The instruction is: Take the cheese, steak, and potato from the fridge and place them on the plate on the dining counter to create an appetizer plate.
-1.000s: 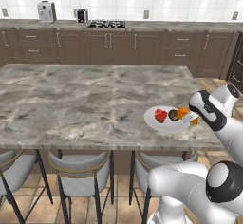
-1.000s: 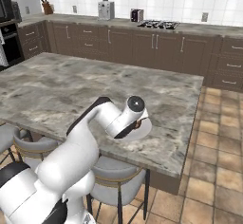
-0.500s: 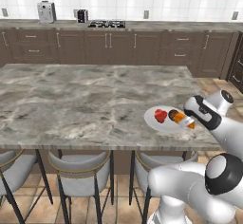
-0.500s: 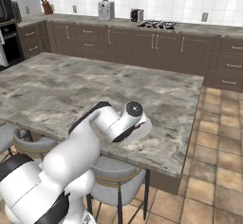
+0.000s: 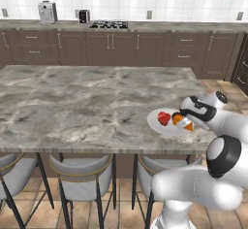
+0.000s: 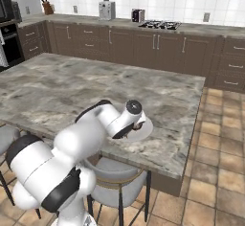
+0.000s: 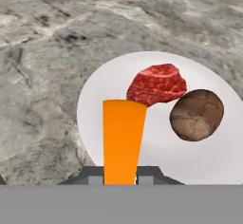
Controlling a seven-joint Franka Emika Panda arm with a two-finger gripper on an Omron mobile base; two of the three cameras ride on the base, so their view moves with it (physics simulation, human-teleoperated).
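Observation:
The white plate (image 7: 93, 110) lies near the right end of the dining counter (image 5: 87, 97). On it rest the red steak (image 7: 156, 83) and the brown potato (image 7: 197, 114), side by side. My gripper (image 7: 120, 178) is shut on the orange cheese (image 7: 123, 137) wedge, which it holds just above the plate's near side, close to the steak. From the left base view the steak (image 5: 164, 119) and the cheese (image 5: 181, 121) sit over the plate (image 5: 157, 127), with the hand at the plate's right side. In the right base view my arm covers most of the plate (image 6: 145, 130).
The counter's right end and front edge lie close to the plate. Stools (image 5: 80, 184) stand under the front edge. Dark wall cabinets with a toaster (image 5: 47, 12) and a stove (image 5: 109, 24) run along the back.
The hand with the cheese has sunk lower and shifted a little left, closer over the plate. Steak and potato have not moved.

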